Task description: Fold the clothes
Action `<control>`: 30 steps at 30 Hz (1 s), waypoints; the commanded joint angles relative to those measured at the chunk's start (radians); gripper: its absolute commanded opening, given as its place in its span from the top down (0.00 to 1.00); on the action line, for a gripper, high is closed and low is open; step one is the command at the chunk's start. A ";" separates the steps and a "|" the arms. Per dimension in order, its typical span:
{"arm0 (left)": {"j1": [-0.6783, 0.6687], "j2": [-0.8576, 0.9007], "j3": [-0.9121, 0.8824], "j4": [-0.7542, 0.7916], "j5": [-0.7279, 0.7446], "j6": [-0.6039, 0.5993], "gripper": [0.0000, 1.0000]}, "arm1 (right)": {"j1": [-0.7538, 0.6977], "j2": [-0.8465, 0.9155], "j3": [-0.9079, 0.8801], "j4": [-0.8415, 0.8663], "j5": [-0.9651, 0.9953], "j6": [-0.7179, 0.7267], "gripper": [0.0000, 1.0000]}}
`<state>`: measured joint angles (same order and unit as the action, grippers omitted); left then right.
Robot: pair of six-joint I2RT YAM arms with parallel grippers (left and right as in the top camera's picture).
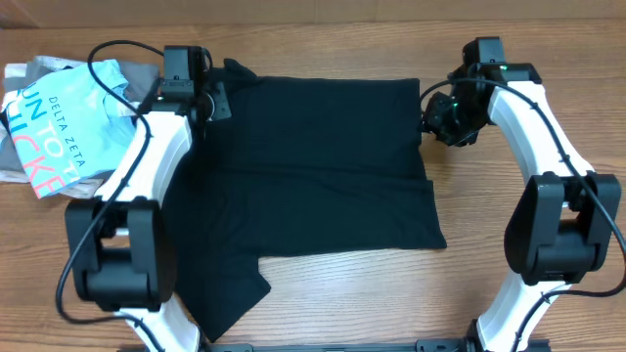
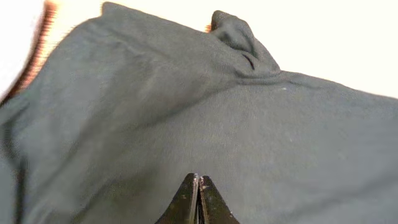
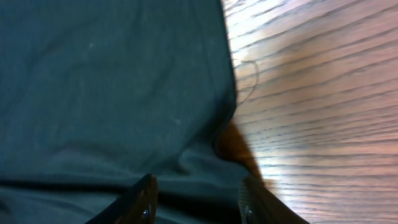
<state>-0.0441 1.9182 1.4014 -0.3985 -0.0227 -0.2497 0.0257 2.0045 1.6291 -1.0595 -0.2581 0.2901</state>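
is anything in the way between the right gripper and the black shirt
Nothing visible. The right gripper hangs open right at the black shirt's edge, cloth showing between its fingers, with only wooden table beside it. The blue shirt lies far off, by the left arm.

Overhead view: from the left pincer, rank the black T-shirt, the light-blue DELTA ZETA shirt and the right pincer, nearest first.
From the left pincer:
1. the black T-shirt, right under it, at the cloth's upper left corner.
2. the light-blue DELTA ZETA shirt, off to its left near the table's end.
3. the right pincer, across the cloth at the opposite edge.
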 commanded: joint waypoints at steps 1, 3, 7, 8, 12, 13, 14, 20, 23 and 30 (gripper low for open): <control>0.005 0.078 0.010 0.053 -0.019 0.037 0.96 | 0.026 0.002 0.019 -0.009 -0.006 -0.003 0.55; 0.005 0.103 0.010 0.084 -0.050 0.039 0.96 | 0.034 0.002 0.019 -0.026 -0.006 -0.003 0.55; 0.011 0.148 0.010 0.149 -0.078 0.061 0.96 | 0.050 0.002 0.019 -0.077 -0.005 0.027 0.55; 0.014 0.158 0.010 0.165 -0.078 0.063 0.96 | 0.053 0.002 0.019 -0.093 -0.005 0.037 0.55; 0.032 0.191 0.010 0.195 -0.081 0.063 0.95 | 0.071 0.002 0.019 -0.140 -0.005 0.047 0.59; 0.037 0.199 0.010 0.199 -0.081 0.063 0.95 | 0.075 0.002 0.019 -0.147 -0.005 0.047 0.59; 0.045 0.206 0.010 0.201 -0.082 0.063 0.96 | 0.079 0.002 0.018 -0.152 -0.005 0.047 0.59; 0.079 0.248 0.010 0.235 -0.081 0.071 0.96 | 0.106 0.002 0.014 -0.168 -0.005 0.051 0.59; 0.092 0.253 0.010 0.263 -0.078 0.079 0.96 | 0.113 0.002 0.014 -0.180 -0.005 0.051 0.59; 0.100 0.282 0.010 0.315 -0.028 0.093 0.96 | 0.120 0.002 0.014 -0.255 -0.005 0.051 0.59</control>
<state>0.0544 2.1628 1.4014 -0.0986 -0.0795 -0.1799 0.1402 2.0045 1.6295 -1.3010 -0.2584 0.3374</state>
